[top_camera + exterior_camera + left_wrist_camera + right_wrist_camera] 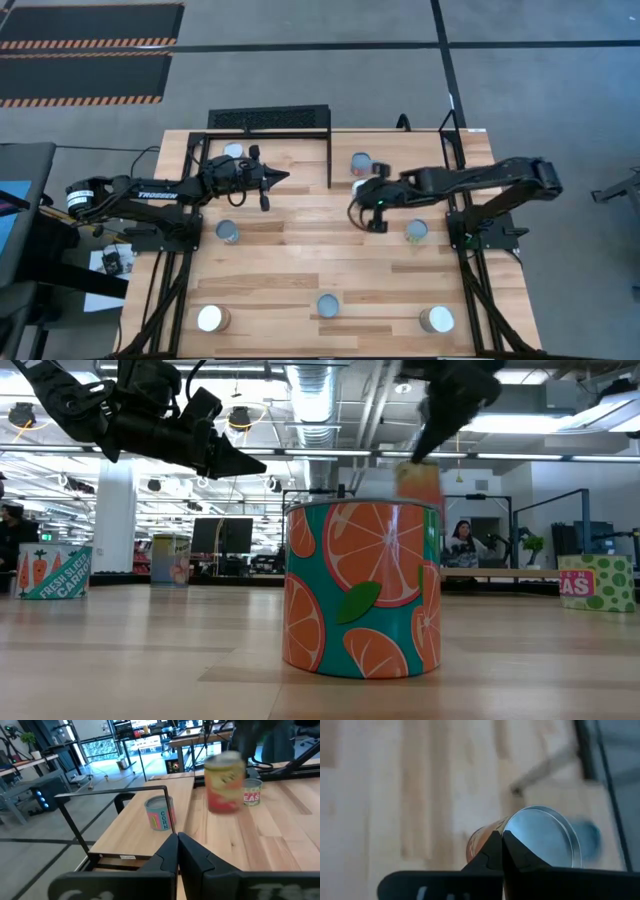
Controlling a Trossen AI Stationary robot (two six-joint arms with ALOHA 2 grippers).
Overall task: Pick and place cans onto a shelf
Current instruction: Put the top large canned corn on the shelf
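Left tool (177, 851) faces "CORN"-labelled can (160, 813).

Cans (228, 232) scattered across table (290, 270)

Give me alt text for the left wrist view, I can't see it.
A blurred yellow-and-red can appears above the wooden table; what holds it is unclear. The left gripper has its fingers shut, empty. A corn can sits by the black shelf frame, a peas can farther off.
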